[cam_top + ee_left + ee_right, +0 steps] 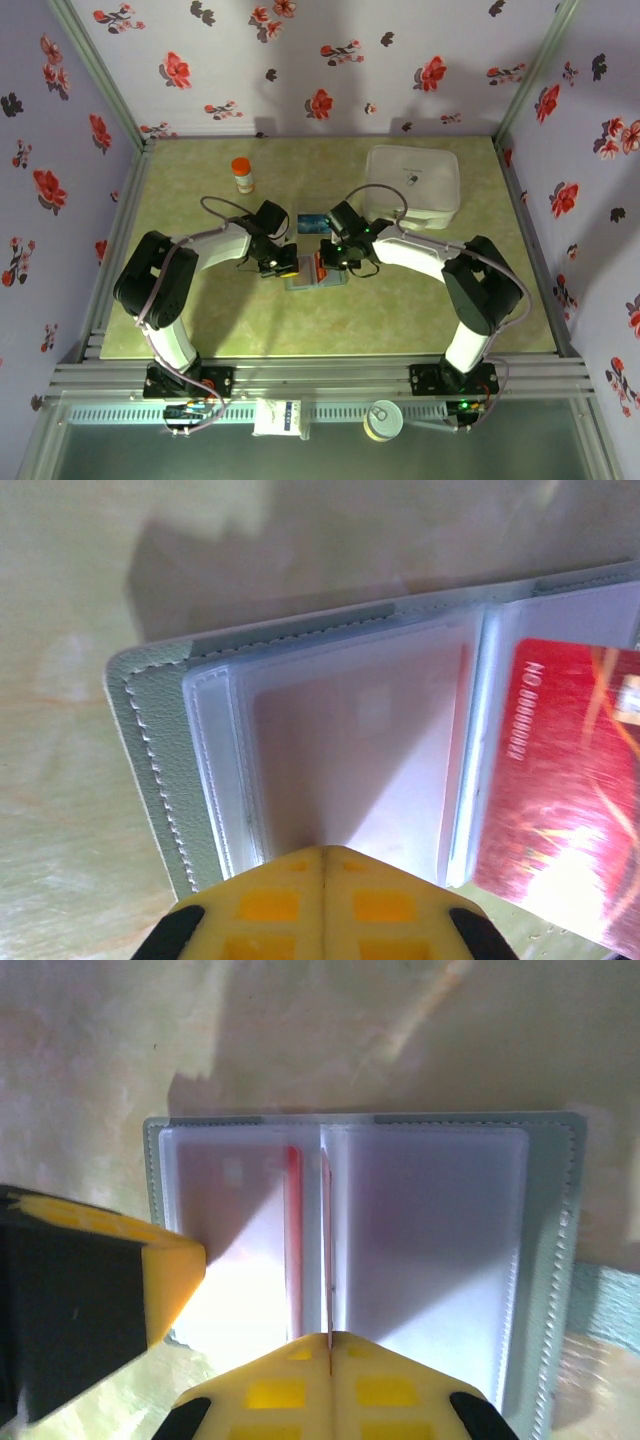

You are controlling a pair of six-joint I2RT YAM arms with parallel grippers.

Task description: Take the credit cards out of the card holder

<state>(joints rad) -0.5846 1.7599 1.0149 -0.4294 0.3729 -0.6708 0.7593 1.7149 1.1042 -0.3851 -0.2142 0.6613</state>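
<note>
The grey-blue card holder (312, 283) lies open on the table between my two grippers, its clear sleeves (350, 740) facing up. My left gripper (325, 852) is shut with nothing in it, its tip resting on the holder's left panel (230, 1220). A red credit card (326, 1250) stands on edge over the centre crease, and my right gripper (330, 1340) is shut on its near edge. The same red card (570, 800) shows face-on in the left wrist view. A blue credit card (313, 223) lies flat on the table just beyond the holder.
A small bottle with an orange cap (243, 175) stands at the back left. A large white square box (413, 185) sits at the back right. Flowered walls close in the table on three sides.
</note>
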